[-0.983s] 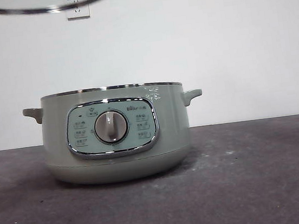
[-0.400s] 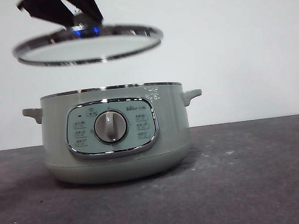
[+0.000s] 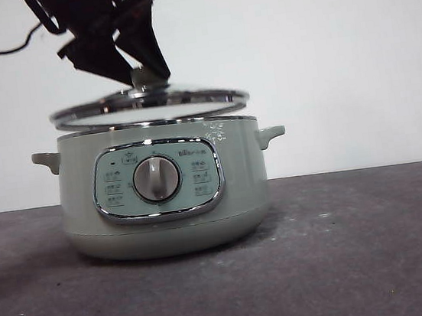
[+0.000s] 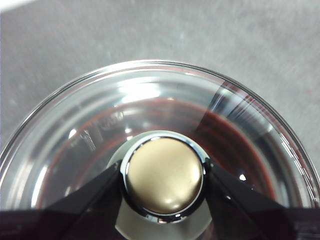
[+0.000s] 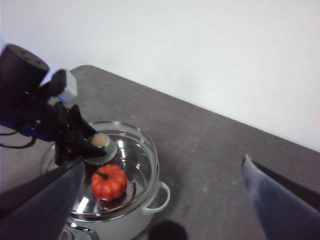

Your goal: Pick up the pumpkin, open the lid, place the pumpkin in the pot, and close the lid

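We see the left gripper clamped on the knob of the lid, held just above the rim of the pot, slightly tilted. The pumpkin sits inside the pot, under the glass. The right gripper hangs well above, jaws wide apart, holding nothing.

Left gripper has lowered the lid from high above to just over the pot rim, approx centred.

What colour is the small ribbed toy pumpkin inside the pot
Orange, with a dark green stem; the small ribbed toy pumpkin shows best in the right wrist view.
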